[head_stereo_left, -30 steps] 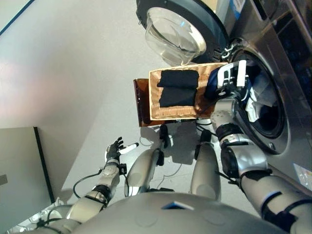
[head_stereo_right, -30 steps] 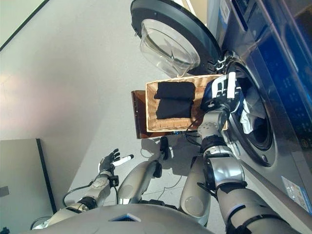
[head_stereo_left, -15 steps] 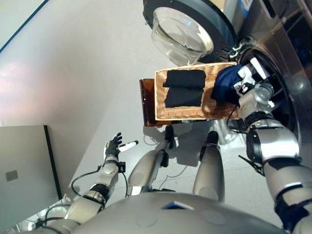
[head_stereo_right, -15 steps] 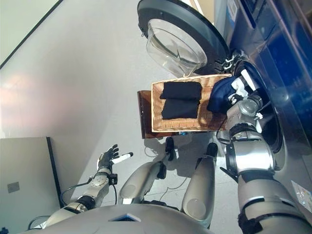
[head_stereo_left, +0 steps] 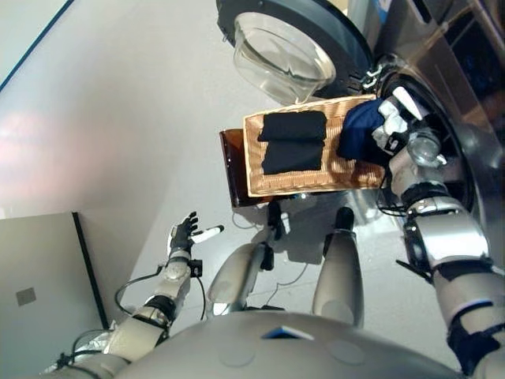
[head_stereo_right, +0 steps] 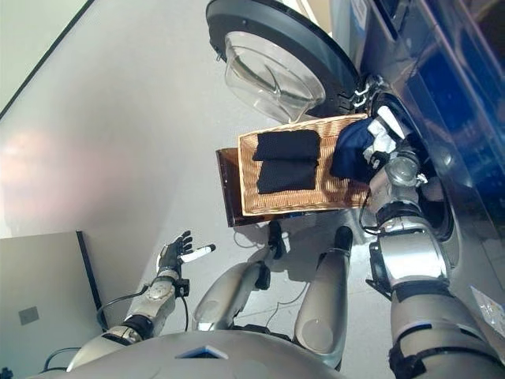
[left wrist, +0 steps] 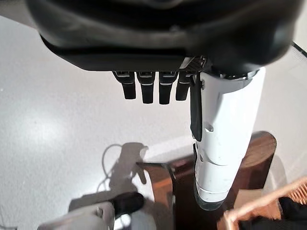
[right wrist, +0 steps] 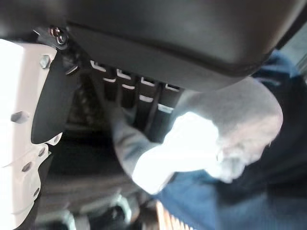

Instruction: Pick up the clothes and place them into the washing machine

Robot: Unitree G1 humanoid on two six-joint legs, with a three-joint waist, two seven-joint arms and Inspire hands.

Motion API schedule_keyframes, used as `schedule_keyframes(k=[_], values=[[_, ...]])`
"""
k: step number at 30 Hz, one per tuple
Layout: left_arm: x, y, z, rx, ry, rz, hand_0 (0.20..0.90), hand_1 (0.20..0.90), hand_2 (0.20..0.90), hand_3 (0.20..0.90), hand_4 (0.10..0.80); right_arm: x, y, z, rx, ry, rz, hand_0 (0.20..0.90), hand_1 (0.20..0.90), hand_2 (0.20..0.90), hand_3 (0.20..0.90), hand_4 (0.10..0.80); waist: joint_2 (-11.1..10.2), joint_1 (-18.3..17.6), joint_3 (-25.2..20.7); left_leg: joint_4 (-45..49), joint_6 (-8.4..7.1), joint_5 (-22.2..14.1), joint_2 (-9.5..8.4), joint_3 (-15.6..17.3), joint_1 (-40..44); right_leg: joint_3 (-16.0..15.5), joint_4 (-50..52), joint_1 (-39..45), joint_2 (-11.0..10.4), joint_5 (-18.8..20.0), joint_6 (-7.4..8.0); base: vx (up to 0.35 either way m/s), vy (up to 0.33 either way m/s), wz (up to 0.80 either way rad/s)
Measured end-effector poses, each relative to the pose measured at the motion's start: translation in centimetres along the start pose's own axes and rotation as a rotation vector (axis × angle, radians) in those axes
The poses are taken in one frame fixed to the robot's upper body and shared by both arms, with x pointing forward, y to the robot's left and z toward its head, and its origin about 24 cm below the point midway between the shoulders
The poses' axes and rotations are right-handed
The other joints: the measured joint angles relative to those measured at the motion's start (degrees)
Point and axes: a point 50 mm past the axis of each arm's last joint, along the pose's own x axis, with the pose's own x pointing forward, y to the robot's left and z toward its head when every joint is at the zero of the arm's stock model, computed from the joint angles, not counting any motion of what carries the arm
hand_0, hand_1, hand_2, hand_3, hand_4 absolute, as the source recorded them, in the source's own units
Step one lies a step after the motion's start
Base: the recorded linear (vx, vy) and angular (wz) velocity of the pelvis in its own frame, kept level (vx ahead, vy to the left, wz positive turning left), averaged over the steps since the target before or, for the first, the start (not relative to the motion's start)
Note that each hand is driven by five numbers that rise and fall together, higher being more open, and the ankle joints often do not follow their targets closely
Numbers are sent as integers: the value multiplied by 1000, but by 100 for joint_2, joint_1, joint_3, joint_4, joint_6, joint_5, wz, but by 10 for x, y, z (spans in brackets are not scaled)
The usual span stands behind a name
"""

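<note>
bright, even light | soft glare on floor point(head_stereo_left: 118, 103) – sharp shadows | right wrist view blurred

a woven wicker basket point(head_stereo_left: 300, 181) sits at about one o'clock from the middle of the left eye view, a shallow rectangular tray with pale tan walls. it rests on a dark brown wooden stand point(head_stereo_left: 230, 167), whose glossy edge juts out at the basket's nine o'clock side. the stand stands on a pale grey floor point(head_stereo_left: 118, 118) that fills the view from nine to twelve o'clock. at seven to eight o'clock a flat grey panel point(head_stereo_left: 35, 292) with a dark edge strip and a small darker square on it lies against the floor. in the left wrist view the stand's brown corner point(left wrist: 261, 153) shows again.
</note>
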Motion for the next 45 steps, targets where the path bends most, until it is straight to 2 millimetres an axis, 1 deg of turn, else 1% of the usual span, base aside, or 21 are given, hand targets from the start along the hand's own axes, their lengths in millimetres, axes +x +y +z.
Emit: schedule_keyframes(k=[7, 11, 15, 16, 17, 18, 19, 21, 23, 26, 30, 36, 39, 43, 45], values=[[0, 2, -2, -26, 13, 0, 900, 900, 900, 900, 800, -4, 11, -1, 79, 0, 68, 900, 900, 900, 900, 800, -72, -3, 55, 50, -5, -4, 46, 17, 0, 11, 5, 10, 55, -3, -12, -6, -3, -1], [-1, 2, -3, -38, 18, 1, 900, 900, 900, 900, 800, -9, 24, 5, 91, -46, 160, 900, 900, 900, 900, 800, -79, -4, 59, 58, -27, -19, 54, 17, 0, 10, 6, 12, 62, -4, -10, 0, 0, 0], [0, 7, -3, -65, 22, 27, 900, 900, 900, 900, 800, -14, 22, 2, 3, -80, 184, 900, 900, 900, 900, 800, -149, -57, 113, 58, -30, -22, 55, 17, -6, 7, 2, 11, 64, 2, -22, 0, 0, 0], [0, 9, -3, -67, 22, 33, 900, 900, 900, 900, 800, -14, 22, 6, -32, -97, 187, 900, 900, 900, 900, 800, -165, -110, 126, 58, -25, -19, 53, 16, -11, 7, 1, 11, 61, 3, -23, 0, 0, 0], [0, 10, -3, -77, 21, 40, 900, 900, 900, 900, 800, -17, 25, 5, -53, -98, 200, 900, 900, 900, 900, 800, -175, -115, 133, 58, -11, -17, 53, 20, -16, 7, -6, 9, 61, 3, -22, 0, 0, 0], [1, 12, -2, -85, 19, 48, 900, 900, 900, 900, 800, -18, 23, 3, -84, -102, 202, 900, 900, 900, 900, 800, -192, -127, 145, 58, -8, -21, 54, 20, -15, 7, -8, 10, 62, 3, -23, -7, -31, -1], [1, 12, -1, -86, 15, 51, 900, 900, 900, 900, 800, -19, 23, 5, -101, -114, 212, 900, 900, 900, 900, 800, -216, -153, 167, 67, -11, -26, 56, 20, -17, 8, 1, 9, 63, 4, -25, -9, -37, -1], [2, 15, 1, -97, 12, 63, 900, 900, 900, 900, 800, -26, 23, 3, -132, -135, 244, 900, 900, 900, 900, 800, -279, -185, 219, 67, -11, -36, 63, 17, -20, 6, -2, 7, 73, 5, -29, 0, 0, 0], [3, 18, 1, -113, 14, 79, 900, 900, 900, 900, 800, -33, 28, 4, -171, -159, 294, 900, 900, 900, 900, 800, -364, -274, 286, 68, -11, -42, 67, 17, -19, 8, -2, 10, 78, 6, -31, -1, -16, 1], [4, 17, 4, -106, 4, 77, 900, 900, 900, 900, 800, -41, 21, 0, -243, -173, 333, 900, 900, 900, 900, 800, -461, -275, 358, 64, -9, -44, 73, 15, -18, 8, -1, 22, 89, 6, -31, 4, -38, 1], [4, 17, 4, -98, 5, 76, 900, 900, 900, 900, 800, -52, 24, -7, -222, -164, 379, 900, 900, 900, 900, 800, -586, -277, 447, 63, -10, -44, 75, 23, 1, 6, -9, 49, 92, 7, -32, -1, -27, 1], [5, 17, 3, -75, 26, 72, 900, 900, 900, 900, 800, -53, 23, -13, -172, -111, 379, 900, 900, 900, 900, 800, -695, -286, 523, 76, -9, -44, 88, 19, 117, -44, -104, 244, 98, 12, -30, -3, -18, 2], [5, 17, 4, -74, 23, 71, 900, 900, 900, 900, 800, -54, 25, -16, -133, -83, 379, 900, 900, 900, 900, 800, -704, -290, 529, 88, -9, -45, 104, 18, 148, -89, -124, 308, 104, 12, -32, -2, -5, 1], [5, 17, 4, -74, 22, 74, 900, 900, 900, 900, 800, -55, 26, -17, -123, -75, 382, 900, 900, 900, 900, 800, -707, -292, 527, 86, -7, -47, 126, 19, 156, -100, -127, 319, 125, 18, -43, 0, 0, 0], [5, 17, 4, -74, 24, 81, 900, 900, 900, 900, 800, -57, 28, -19, -67, -54, 385, 900, 900, 900, 900, 800, -725, -286, 519, 88, -8, -47, 142, 20, 162, -111, -128, 326, 138, 26, -56, 0, 0, 0]])
